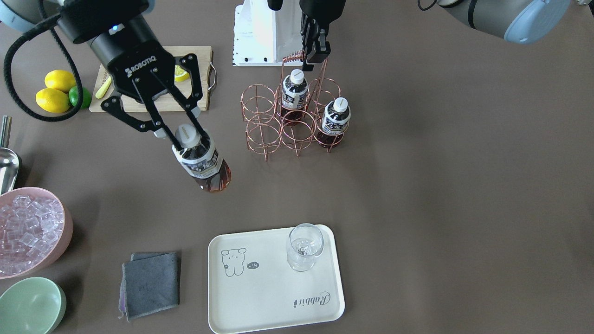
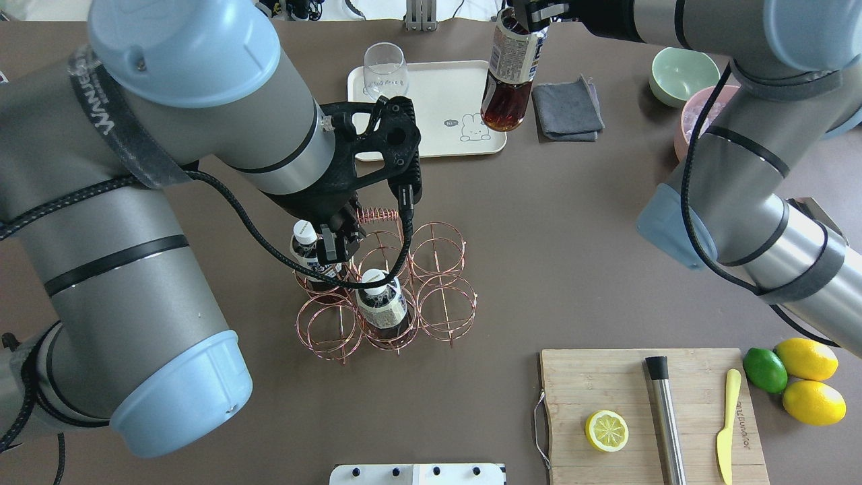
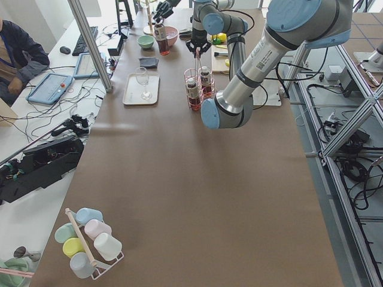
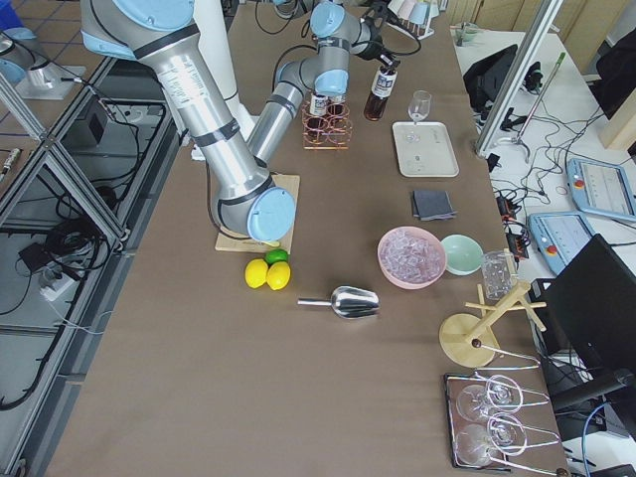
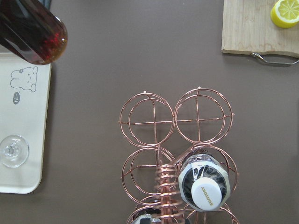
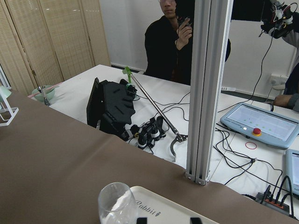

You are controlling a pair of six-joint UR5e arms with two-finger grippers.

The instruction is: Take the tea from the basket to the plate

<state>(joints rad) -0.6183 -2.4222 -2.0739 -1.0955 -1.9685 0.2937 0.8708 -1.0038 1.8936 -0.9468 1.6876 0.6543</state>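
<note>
My right gripper (image 1: 188, 135) is shut on the neck of a tea bottle (image 1: 204, 164) and holds it tilted in the air, between the basket (image 1: 260, 125) and the plate (image 1: 274, 292). In the overhead view the bottle (image 2: 512, 74) hangs by the plate's (image 2: 438, 87) right edge. Two more tea bottles (image 1: 294, 90) (image 1: 335, 118) stand in the copper wire basket. My left gripper (image 1: 312, 55) is shut on the basket's coiled handle (image 1: 293, 57). A wine glass (image 1: 304, 246) stands on the plate. The left wrist view shows the basket (image 5: 154, 121) and one capped bottle (image 5: 203, 184).
A wooden cutting board (image 1: 199, 93) with a lemon half lies behind the right gripper, with lemons and a lime (image 1: 53, 99) beside it. A pink ice bowl (image 1: 65, 222), a green bowl (image 1: 30, 304), a metal scoop (image 1: 7, 167) and a grey cloth (image 1: 151, 283) lie near the plate.
</note>
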